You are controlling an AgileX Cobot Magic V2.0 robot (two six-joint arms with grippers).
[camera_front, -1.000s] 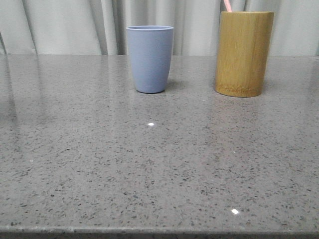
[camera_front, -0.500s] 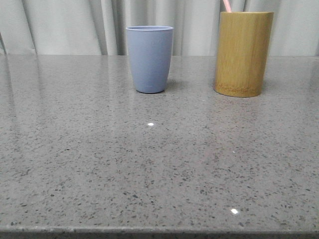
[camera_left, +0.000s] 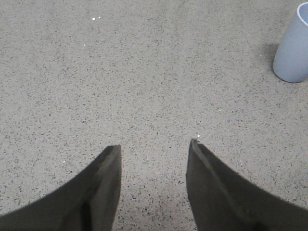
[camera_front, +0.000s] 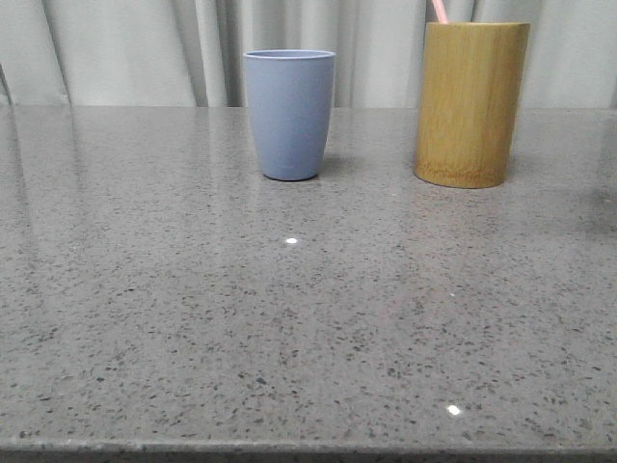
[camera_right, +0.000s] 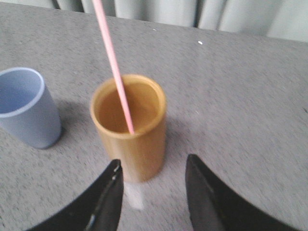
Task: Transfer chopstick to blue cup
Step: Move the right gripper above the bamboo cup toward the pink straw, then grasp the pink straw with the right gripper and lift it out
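Note:
A thin pale-pink chopstick (camera_right: 113,57) stands tilted inside the yellow-brown bamboo holder (camera_right: 129,126); in the front view only its upper end (camera_front: 439,11) shows above the holder (camera_front: 470,104) at the back right. The blue cup (camera_front: 289,114) stands upright and looks empty at the back middle; it also shows in the right wrist view (camera_right: 26,107) and the left wrist view (camera_left: 293,45). My right gripper (camera_right: 153,166) is open, empty, above the table just short of the holder. My left gripper (camera_left: 155,149) is open, empty, over bare table away from the cup.
The grey speckled table (camera_front: 289,328) runs to a front edge at the bottom of the front view. Pale curtains (camera_front: 135,48) hang behind the table. Neither arm shows in the front view.

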